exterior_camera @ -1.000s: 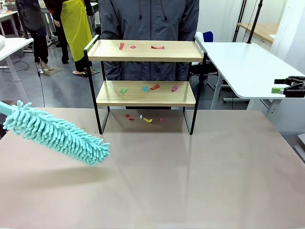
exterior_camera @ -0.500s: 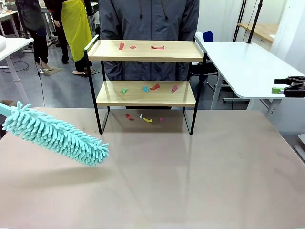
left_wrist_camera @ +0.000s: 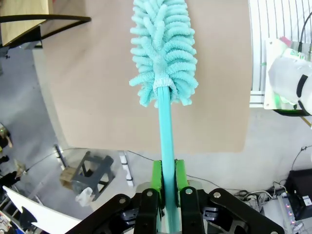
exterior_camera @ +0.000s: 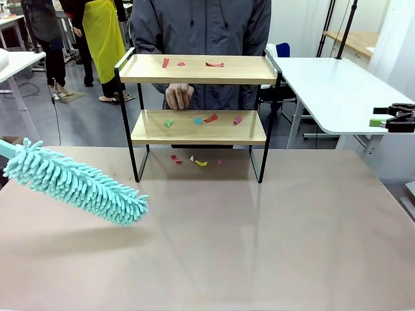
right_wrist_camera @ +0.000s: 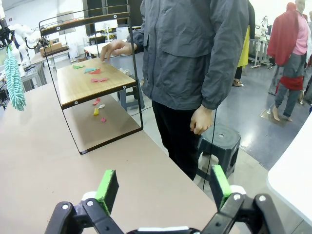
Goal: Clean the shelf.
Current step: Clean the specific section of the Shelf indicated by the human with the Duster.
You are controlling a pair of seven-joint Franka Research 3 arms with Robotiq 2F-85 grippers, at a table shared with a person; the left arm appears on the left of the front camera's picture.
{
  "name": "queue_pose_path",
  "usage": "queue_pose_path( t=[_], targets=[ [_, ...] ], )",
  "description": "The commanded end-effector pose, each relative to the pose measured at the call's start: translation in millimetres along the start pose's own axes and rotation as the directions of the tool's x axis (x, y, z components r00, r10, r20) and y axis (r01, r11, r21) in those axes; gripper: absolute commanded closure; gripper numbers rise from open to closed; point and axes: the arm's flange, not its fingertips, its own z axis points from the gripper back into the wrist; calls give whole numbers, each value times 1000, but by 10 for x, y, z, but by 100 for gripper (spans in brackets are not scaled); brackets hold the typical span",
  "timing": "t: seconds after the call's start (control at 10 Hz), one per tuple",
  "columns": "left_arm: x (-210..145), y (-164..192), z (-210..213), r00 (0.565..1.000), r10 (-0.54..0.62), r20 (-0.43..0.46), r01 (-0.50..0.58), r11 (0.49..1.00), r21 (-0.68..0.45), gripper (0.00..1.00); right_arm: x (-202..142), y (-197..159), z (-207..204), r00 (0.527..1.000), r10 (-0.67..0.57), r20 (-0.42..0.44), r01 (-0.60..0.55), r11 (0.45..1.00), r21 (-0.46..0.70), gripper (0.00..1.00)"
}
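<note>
**Duster held over the table, scraps on the shelf**

The shelf (exterior_camera: 249, 69) stands at the far middle of the brown table (exterior_camera: 272, 246), right in front of a person in a grey jacket (exterior_camera: 207, 26). Its two wooden boards sit one above the other in a thin black frame.

Small scraps of coloured paper lie in three places:
- red scraps (exterior_camera: 214, 64) on the top board
- green, blue, red and pink scraps (exterior_camera: 211, 118) on the lower board
- a few more scraps (exterior_camera: 200, 162) on the table under the shelf, between its legs

One of the person's hands (exterior_camera: 178, 96) hangs with fingers down in the gap between the two boards, at the back of the shelf. In the right wrist view this hand is above the lower board, and the other hand (right_wrist_camera: 201, 120) hangs at the person's side.

The left gripper (left_wrist_camera: 166, 170) is pinched on the thin teal handle of a fluffy teal duster (exterior_camera: 78, 184), with a green pad pressed against each side. In the front view the duster head slants down toward the middle of the table. It is off the surface, with its shadow below it, and well apart from the shelf.

The right gripper (right_wrist_camera: 162, 187) has its fingers spread wide with nothing between them. In the front view it is at the right edge, beside a white side table (exterior_camera: 324, 84) and far from the shelf.
</note>
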Motion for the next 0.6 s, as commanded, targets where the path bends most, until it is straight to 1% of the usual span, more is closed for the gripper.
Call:
queue_pose_path(
  t=[0.0, 0.5],
  targets=[
    [-10, -20, 7, 1000, -9, 15, 9, 1000, 11, 87, 19, 2, -7, 1000, 13, 1, -13, 1000, 1, 0],
    [-10, -20, 7, 1000, -9, 15, 9, 1000, 11, 87, 19, 2, -7, 1000, 13, 1, -13, 1000, 1, 0]
  ],
)
